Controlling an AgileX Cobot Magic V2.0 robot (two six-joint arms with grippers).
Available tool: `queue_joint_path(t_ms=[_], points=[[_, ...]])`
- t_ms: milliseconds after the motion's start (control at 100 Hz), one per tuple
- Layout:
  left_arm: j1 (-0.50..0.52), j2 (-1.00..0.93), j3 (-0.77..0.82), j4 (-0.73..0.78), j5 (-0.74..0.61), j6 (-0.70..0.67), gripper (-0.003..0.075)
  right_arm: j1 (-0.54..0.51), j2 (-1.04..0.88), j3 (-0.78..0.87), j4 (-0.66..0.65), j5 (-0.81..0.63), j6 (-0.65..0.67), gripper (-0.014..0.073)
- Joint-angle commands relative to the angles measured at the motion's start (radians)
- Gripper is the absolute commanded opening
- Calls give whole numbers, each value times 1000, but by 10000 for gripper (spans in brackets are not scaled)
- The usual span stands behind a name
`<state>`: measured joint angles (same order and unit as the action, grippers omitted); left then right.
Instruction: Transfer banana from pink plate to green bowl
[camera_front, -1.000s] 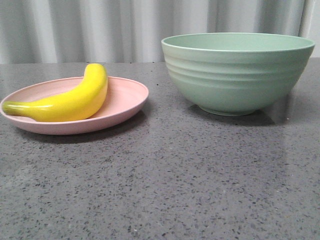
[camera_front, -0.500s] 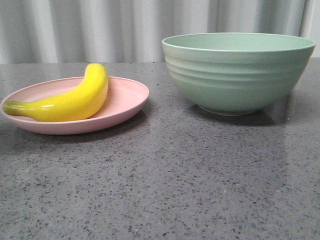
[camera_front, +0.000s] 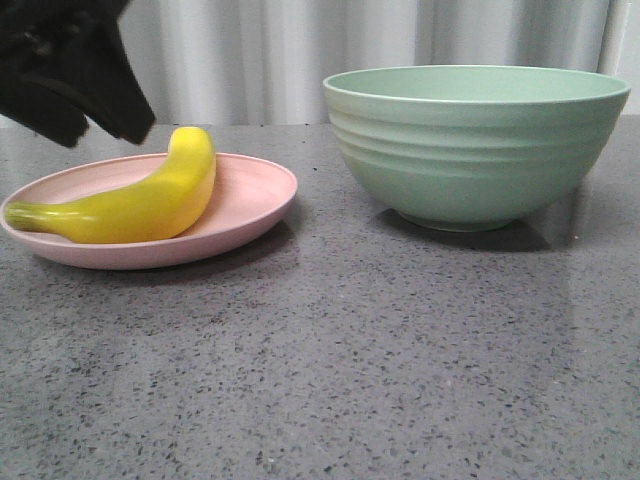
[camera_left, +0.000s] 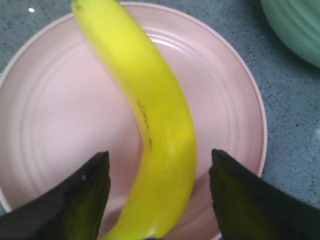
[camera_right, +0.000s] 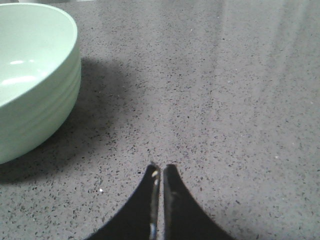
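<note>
Two dishes stand on the speckled grey stone desk (camera_front: 330, 370): a shallow, pale-pink matte plate (camera_front: 250, 195) toward the left edge and a deep, ribbed sage-green bowl (camera_front: 475, 145) toward the right edge, set apart from each other with bare desk between them. Lying on the plate is the glossy, bright-yellow curved banana (camera_front: 140, 205), its greenish stem end pointing to the left edge and its blunt tip turned toward the far edge. Above the plate's far-left side hangs the black left gripper (camera_left: 159, 192), its fingers (camera_left: 85, 195) spread wide to either side of the banana, clear of it and gripping nothing. Near the right edge, the black right gripper (camera_right: 160, 172) hovers over bare desk beside the bowl, its fingers (camera_right: 175, 200) pressed together with nothing between them.
</note>
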<state>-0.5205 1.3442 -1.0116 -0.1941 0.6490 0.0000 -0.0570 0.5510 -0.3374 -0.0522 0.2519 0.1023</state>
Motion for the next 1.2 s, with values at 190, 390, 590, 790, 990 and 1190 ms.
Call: queue_joint_path(t_ms=[190, 390, 590, 790, 990, 1190], points=[[-9, 50, -69, -55, 55, 25, 398, 0, 11, -39, -5, -66, -5, -79], [-9, 86, -69, -48, 37, 31, 398, 0, 11, -39, -5, -66, -5, -79], [-9, 111, -69, -44, 24, 31, 398, 0, 11, -39, -5, -66, -5, -79], [-9, 111, -69, -42, 18, 31, 253, 0, 11, -39, -5, -66, -5, -79], [-9, 111, -69, -42, 19, 31, -18, 0, 11, -39, -5, -66, -5, -79], [-9, 111, -74, -40, 21, 31, -19, 0, 11, -39, -5, -66, -5, -79]])
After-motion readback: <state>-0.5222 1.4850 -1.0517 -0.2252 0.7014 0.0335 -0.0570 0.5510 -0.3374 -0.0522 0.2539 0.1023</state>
